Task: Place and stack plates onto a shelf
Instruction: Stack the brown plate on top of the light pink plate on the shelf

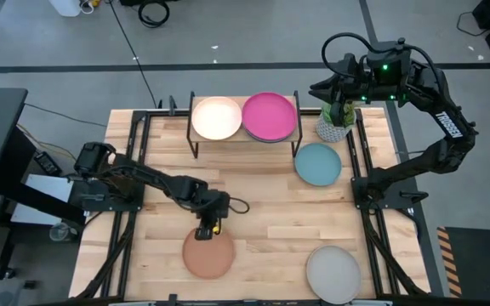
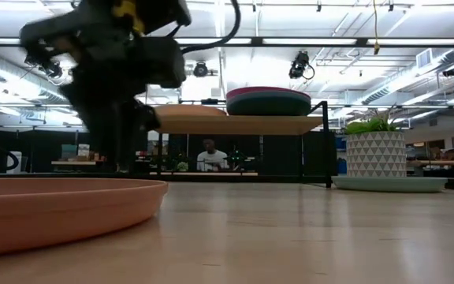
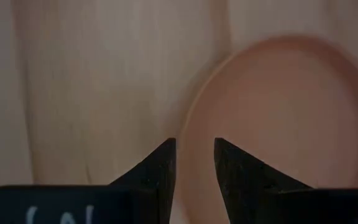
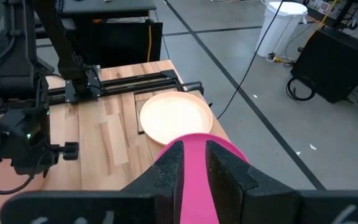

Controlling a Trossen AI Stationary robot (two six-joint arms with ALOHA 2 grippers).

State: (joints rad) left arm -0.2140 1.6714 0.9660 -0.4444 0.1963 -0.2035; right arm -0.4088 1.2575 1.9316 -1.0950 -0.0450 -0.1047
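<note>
the left gripper (image 1: 206, 229) hangs over the rim of the peach-tan plate (image 1: 208, 255) at the counter's (image 1: 262, 204) six o'clock side, fingers (image 3: 160, 165) slightly apart and holding nothing. on the shelf (image 1: 196, 136) at twelve o'clock sit the cream-white plate (image 1: 216, 117) and the pink plate (image 1: 270, 116), pink topping a dark one. the pale blue plate (image 1: 317, 164) lies at two o'clock, the grey plate (image 1: 333, 270) at five. the right gripper (image 1: 317, 90) hovers beside the shelf's right end, narrowly apart.

A grey concrete floor (image 1: 253, 51) crossed by black cables (image 1: 134, 51) surrounds the wooden table (image 1: 270, 212), while ceiling strip lights (image 2: 345, 41) brighten the room where a seated person (image 2: 209, 158) waits.
</note>
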